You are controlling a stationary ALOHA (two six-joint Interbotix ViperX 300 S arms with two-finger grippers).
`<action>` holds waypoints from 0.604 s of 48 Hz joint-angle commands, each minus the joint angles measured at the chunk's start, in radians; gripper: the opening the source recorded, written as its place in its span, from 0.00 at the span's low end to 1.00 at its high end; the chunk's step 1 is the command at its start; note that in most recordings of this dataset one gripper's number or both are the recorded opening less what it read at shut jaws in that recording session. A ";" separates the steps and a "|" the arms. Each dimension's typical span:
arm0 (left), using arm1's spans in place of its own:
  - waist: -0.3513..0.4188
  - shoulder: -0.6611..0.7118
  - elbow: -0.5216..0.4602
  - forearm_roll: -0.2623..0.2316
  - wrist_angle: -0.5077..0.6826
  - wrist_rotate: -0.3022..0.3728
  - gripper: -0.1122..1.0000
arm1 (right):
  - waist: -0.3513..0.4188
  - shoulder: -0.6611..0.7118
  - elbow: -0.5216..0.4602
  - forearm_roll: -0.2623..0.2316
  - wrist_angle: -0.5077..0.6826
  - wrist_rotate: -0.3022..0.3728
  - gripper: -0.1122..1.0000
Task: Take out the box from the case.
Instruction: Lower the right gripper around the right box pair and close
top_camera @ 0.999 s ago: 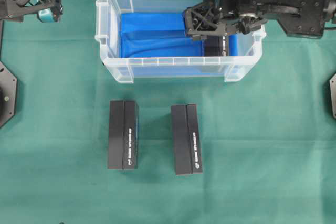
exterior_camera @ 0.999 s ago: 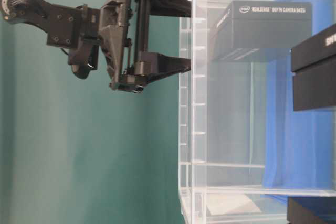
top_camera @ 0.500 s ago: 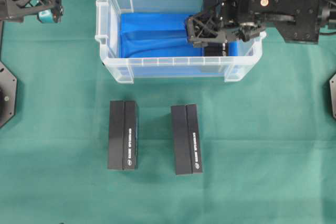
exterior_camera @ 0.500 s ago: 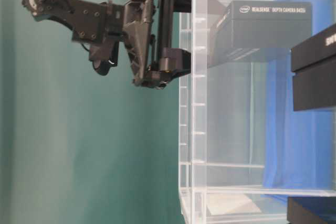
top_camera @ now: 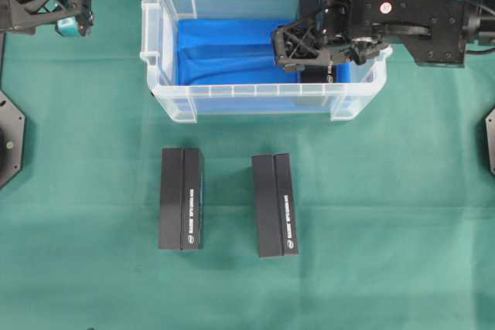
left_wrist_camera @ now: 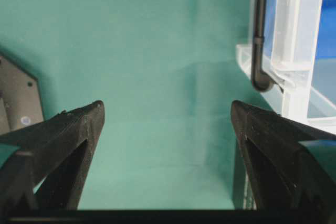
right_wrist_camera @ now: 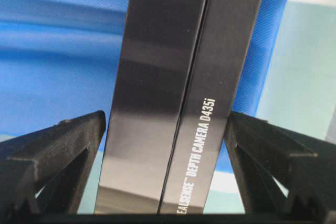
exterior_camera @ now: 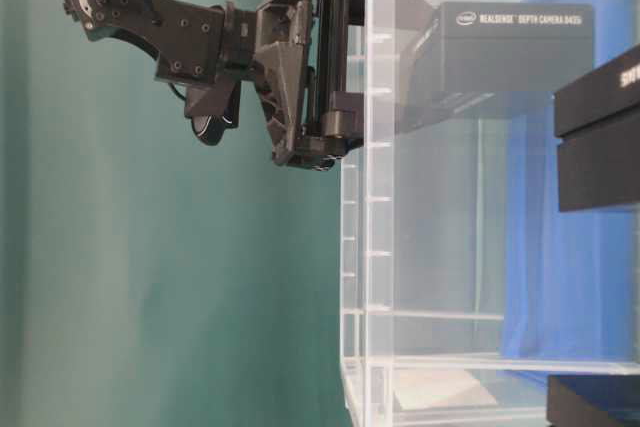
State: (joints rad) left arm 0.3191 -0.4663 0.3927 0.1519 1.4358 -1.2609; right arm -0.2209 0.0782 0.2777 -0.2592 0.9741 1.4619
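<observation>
Black box (right_wrist_camera: 173,93), blue-lined clear case (top_camera: 166,75)

Mostly hidden from overhead under the right gripper (top_camera: 303,44), the black box (top_camera: 317,73) inside the case (top_camera: 166,90); cut off by the frame top and bottom in the right wrist view; contact between fingers (right_wrist_camera: 50,153) and box sides not tellable.

Your right arm (top_camera: 418,25), the one nearest the case (top_camera: 166,75), is matte black, blocky, with a small orange-red dot on top and a thin black cable trailing off it. Its gripper (top_camera: 305,44) is open black lattice. Farther from the case, your left gripper (top_camera: 46,1) carries teal inserts and small screws.
</observation>
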 commanded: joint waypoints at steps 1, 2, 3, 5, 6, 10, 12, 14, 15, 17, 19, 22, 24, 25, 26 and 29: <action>-0.005 -0.011 -0.012 0.003 -0.003 -0.002 0.96 | -0.018 -0.005 -0.002 -0.005 -0.006 -0.002 0.94; -0.005 -0.011 -0.012 0.003 -0.003 -0.002 0.96 | -0.018 -0.005 -0.002 -0.005 -0.006 -0.002 0.94; -0.005 -0.011 -0.012 0.005 -0.003 -0.002 0.96 | -0.020 -0.005 -0.002 -0.005 -0.008 -0.002 0.94; -0.005 -0.011 -0.012 0.005 -0.003 -0.002 0.96 | -0.021 -0.005 -0.002 -0.005 -0.006 -0.003 0.94; -0.003 -0.011 -0.012 0.003 -0.003 -0.002 0.96 | -0.023 -0.005 -0.002 -0.005 -0.006 -0.003 0.94; -0.005 -0.011 -0.011 0.005 -0.003 -0.002 0.96 | -0.023 -0.005 -0.003 -0.005 -0.006 -0.002 0.94; -0.005 -0.011 -0.012 0.005 -0.003 -0.002 0.96 | -0.025 -0.005 -0.002 -0.005 -0.006 -0.002 0.94; -0.005 -0.011 -0.012 0.005 -0.003 -0.002 0.96 | -0.025 -0.005 -0.002 -0.005 -0.006 -0.002 0.93; -0.005 -0.011 -0.012 0.005 -0.003 -0.002 0.96 | -0.025 -0.003 -0.002 -0.006 -0.006 -0.002 0.93; -0.005 -0.011 -0.011 0.003 -0.003 -0.002 0.96 | -0.025 -0.005 -0.002 -0.005 -0.006 -0.002 0.93; -0.003 -0.011 -0.011 0.005 -0.003 -0.002 0.96 | -0.025 -0.003 -0.003 -0.005 -0.005 -0.002 0.93; -0.005 -0.011 -0.011 0.003 -0.005 -0.002 0.96 | -0.026 0.000 -0.002 -0.005 -0.002 -0.002 0.93; -0.005 -0.011 -0.011 0.003 -0.003 -0.002 0.96 | -0.026 0.003 -0.002 -0.005 0.002 -0.002 0.91; -0.005 -0.011 -0.011 0.005 -0.005 -0.002 0.96 | -0.026 0.005 -0.002 -0.005 0.003 -0.002 0.90; -0.005 -0.011 -0.011 0.003 -0.003 -0.002 0.96 | -0.028 0.008 -0.002 -0.005 0.005 -0.002 0.88; -0.005 -0.011 -0.011 0.005 -0.003 0.000 0.96 | -0.026 0.015 -0.002 -0.008 0.006 -0.002 0.78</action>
State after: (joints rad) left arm 0.3175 -0.4663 0.3927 0.1519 1.4343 -1.2609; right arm -0.2316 0.0874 0.2746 -0.2608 0.9802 1.4619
